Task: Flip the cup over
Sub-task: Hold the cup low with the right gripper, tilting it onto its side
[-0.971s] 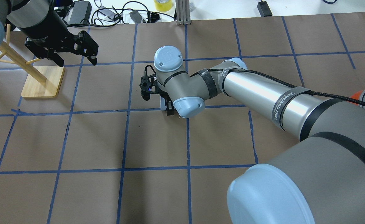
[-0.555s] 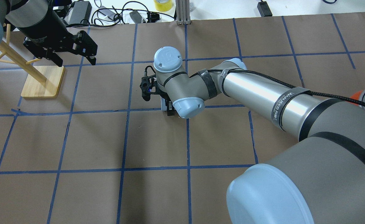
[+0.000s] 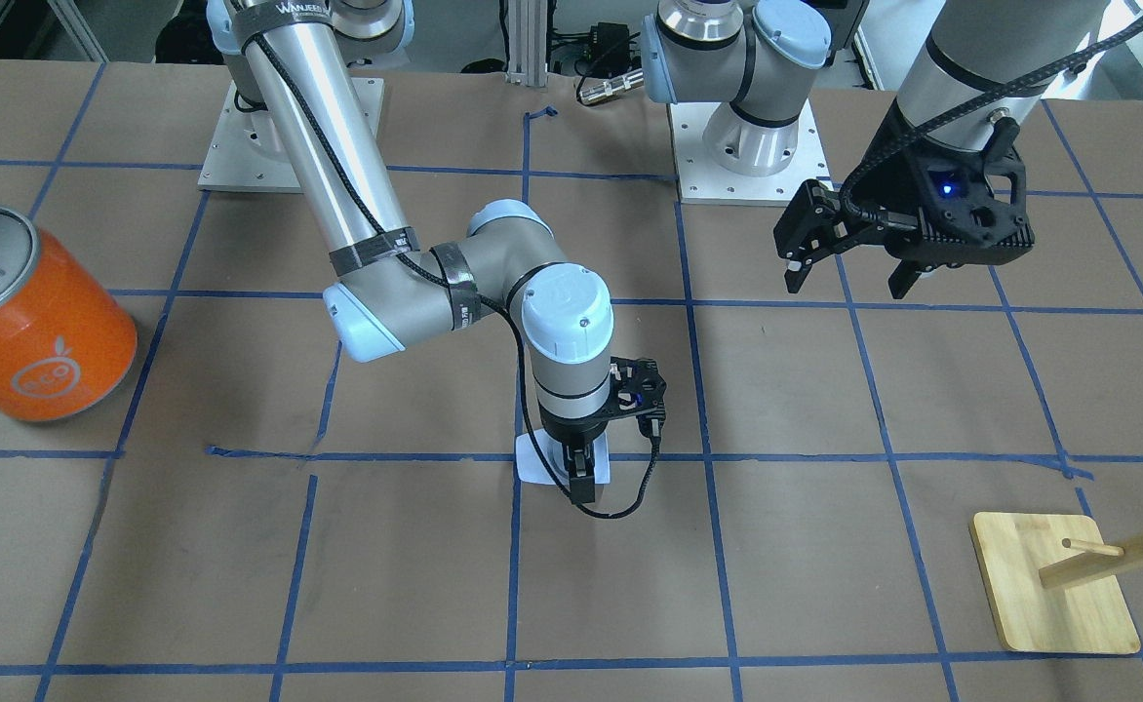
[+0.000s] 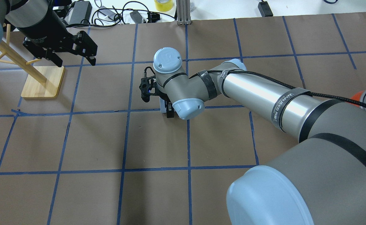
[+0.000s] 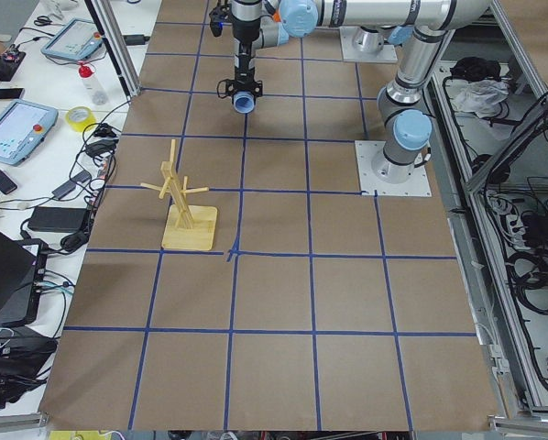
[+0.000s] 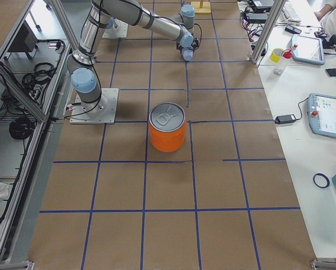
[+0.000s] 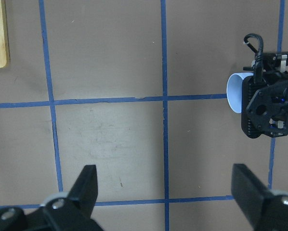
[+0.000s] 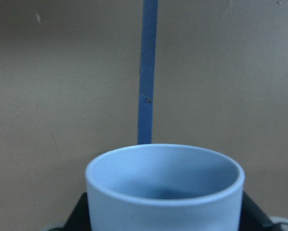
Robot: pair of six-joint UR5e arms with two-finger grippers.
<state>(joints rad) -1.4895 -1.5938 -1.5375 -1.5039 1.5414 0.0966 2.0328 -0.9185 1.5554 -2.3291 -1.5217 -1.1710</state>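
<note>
Midway between the counter's side edges, I note the right gripper letting go of the cup; the left gripper hangs spread apart near the far left corner.

The cup is showing smooth, matt pale-blue plastic. The surface is lying under dull brown paper crossed by blue tape. The orange can is gleaming glossy under a silvery metal top. The rack is showing pale, bare wood.

Silver tubes, grey joints, pale blue caps; a braided black cable strapped along the right arm; black left end effector and right end effector.
</note>
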